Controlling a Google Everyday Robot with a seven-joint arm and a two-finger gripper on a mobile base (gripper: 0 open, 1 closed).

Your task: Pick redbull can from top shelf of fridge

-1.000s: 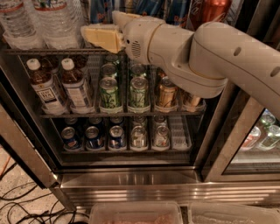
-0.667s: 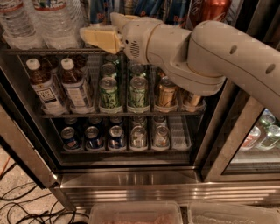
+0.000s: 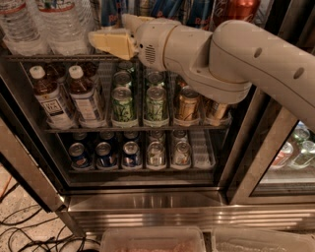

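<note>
Several blue-and-silver redbull cans (image 3: 111,11) stand in a row at the back of the top shelf (image 3: 29,58) of the fridge (image 3: 147,202), partly cut off by the top of the view. My gripper (image 3: 110,30) is open and empty, at top-shelf height just in front of the leftmost redbull can, pointing left. The white arm (image 3: 236,59) reaches in from the right and hides part of the shelf. A red cola can (image 3: 241,9) stands at the right end of that row.
Clear water bottles (image 3: 59,24) fill the left of the top shelf. The middle rack holds tea bottles (image 3: 51,98), green cans (image 3: 123,103) and gold cans (image 3: 187,104). The bottom rack holds blue and silver cans (image 3: 106,153). A glass door (image 3: 290,147) stands at right. Cables (image 3: 29,231) lie on the floor.
The gripper has edged slightly left along the top shelf. Nothing has been taken hold of.
</note>
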